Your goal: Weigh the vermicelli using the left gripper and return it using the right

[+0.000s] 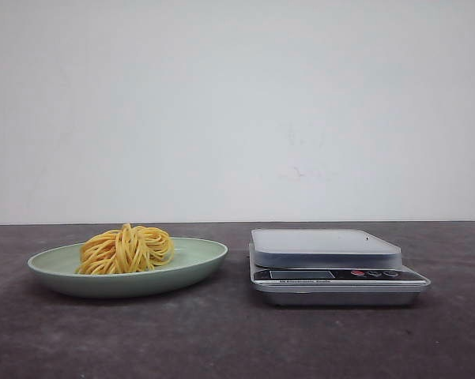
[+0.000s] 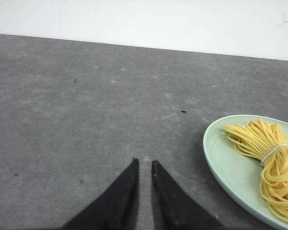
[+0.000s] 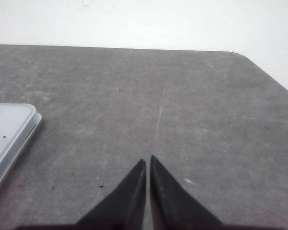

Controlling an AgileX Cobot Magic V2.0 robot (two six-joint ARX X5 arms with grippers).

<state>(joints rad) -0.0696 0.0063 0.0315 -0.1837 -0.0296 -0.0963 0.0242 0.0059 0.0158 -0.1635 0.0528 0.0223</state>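
A bundle of yellow vermicelli (image 1: 126, 249), tied with a white band, lies on a pale green plate (image 1: 201, 264) at the left. A silver kitchen scale (image 1: 332, 264) with a bare grey platform stands to the plate's right. Neither gripper shows in the front view. In the left wrist view my left gripper (image 2: 144, 163) is shut and empty, a thin slit between its fingertips, over bare table to the left of the plate (image 2: 220, 163) and vermicelli (image 2: 270, 163). My right gripper (image 3: 148, 160) is shut and empty over bare table to the right of the scale's corner (image 3: 7, 129).
The dark grey tabletop (image 1: 237, 339) runs to a white wall behind. The right wrist view shows the table's rounded far right corner (image 3: 244, 55).
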